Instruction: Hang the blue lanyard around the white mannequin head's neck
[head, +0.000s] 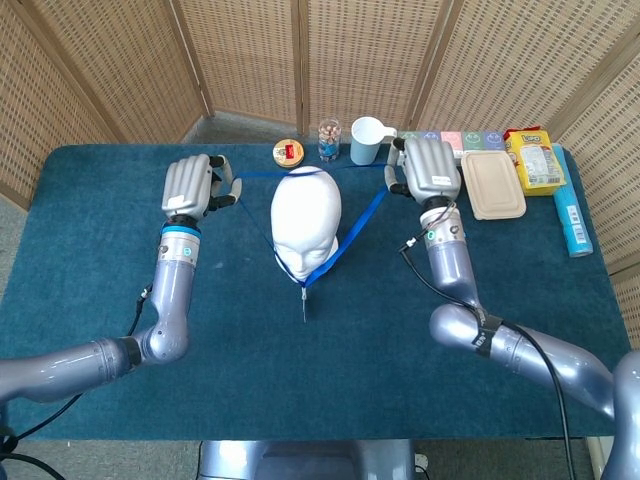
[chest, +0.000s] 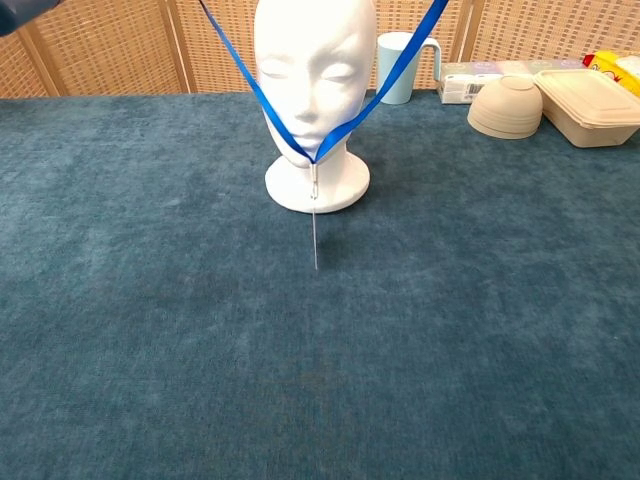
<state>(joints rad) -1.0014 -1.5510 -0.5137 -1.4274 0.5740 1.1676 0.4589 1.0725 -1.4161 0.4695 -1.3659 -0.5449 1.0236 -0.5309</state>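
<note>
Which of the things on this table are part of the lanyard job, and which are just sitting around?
Job: blue lanyard, white mannequin head, left hand, right hand.

Lying about: mug, lidded container, bowl, yellow packet, round tin.
</note>
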